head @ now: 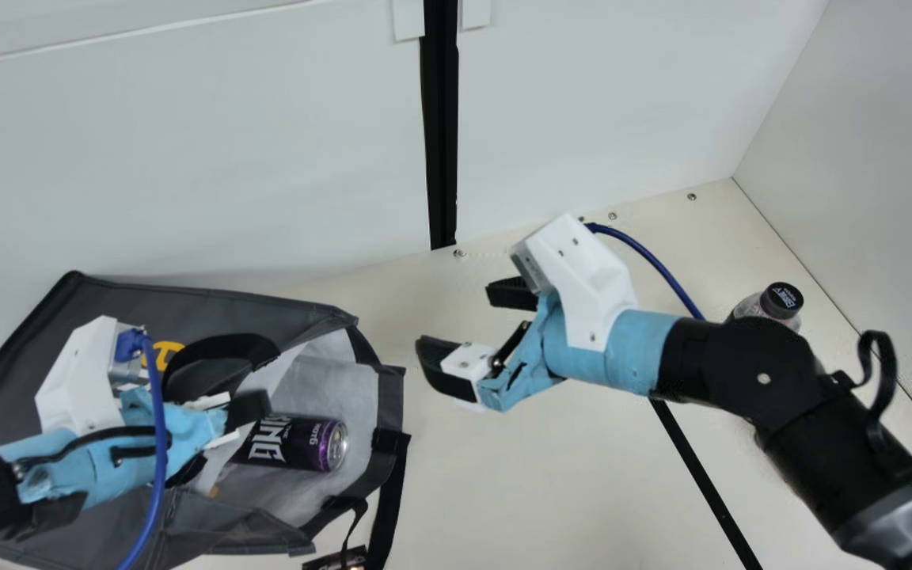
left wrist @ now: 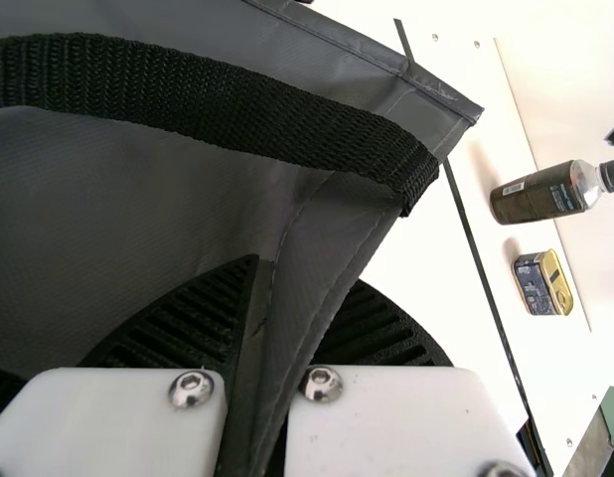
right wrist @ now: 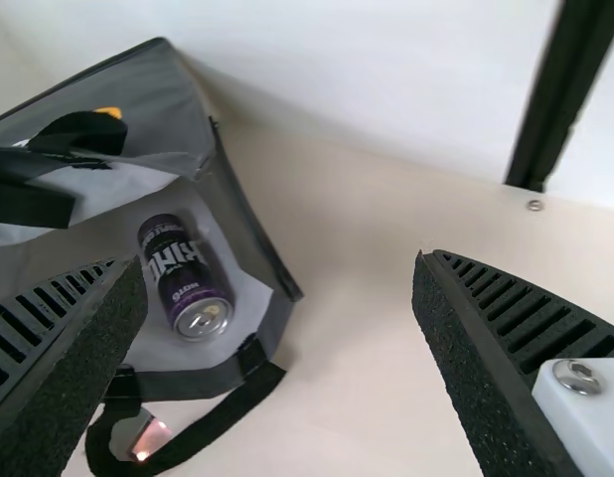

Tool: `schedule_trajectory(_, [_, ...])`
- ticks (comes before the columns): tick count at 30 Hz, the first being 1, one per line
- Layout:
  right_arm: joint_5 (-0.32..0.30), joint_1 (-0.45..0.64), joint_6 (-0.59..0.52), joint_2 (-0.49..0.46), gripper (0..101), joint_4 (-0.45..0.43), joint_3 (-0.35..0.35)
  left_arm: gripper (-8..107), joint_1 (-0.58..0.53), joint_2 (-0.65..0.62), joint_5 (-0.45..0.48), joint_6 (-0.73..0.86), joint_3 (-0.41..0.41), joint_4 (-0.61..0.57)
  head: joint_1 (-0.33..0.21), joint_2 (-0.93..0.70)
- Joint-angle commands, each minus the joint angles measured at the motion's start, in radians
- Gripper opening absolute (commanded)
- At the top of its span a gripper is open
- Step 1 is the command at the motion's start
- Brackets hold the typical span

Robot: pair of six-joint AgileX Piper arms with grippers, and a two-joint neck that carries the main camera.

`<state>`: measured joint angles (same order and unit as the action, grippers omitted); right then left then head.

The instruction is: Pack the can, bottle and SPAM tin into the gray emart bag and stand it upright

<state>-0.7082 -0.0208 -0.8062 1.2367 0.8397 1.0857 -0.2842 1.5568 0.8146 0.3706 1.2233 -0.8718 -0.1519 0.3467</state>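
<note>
Left gripper (head: 244, 410) has the gray emart bag (head: 115, 297) pinched by its edge, can (head: 298, 443) lying inside; right gripper (head: 456, 319) near bag, fingers wide apart.

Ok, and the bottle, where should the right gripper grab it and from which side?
Probably best around the straight body of the bottle, just below the shoulder, with the right gripper coming in level from the side away from the wall. It appears to stand upright, narrowing toward its cap, with the wall close beside it.
</note>
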Motion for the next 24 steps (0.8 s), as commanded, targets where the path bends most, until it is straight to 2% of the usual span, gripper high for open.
schedule_trajectory(1, [-0.004, 0.014, 0.012, -0.018, 95, -0.017, -0.002, -8, 0.0, 0.0, 0.0, 0.0, 0.0, 0.0, -0.023, 0.002])
schedule_trajectory(11, [-0.03, 0.089, 0.068, -0.088, 95, -0.126, 0.003, -8, 0.0, 0.0, 0.0, 0.0, 0.0, 0.0, -0.023, 0.002])
schedule_trajectory(24, [-0.075, 0.197, 0.156, -0.149, 95, -0.284, 0.049, -8, 0.0, 0.0, 0.0, 0.0, 0.0, 0.0, -0.023, 0.002])
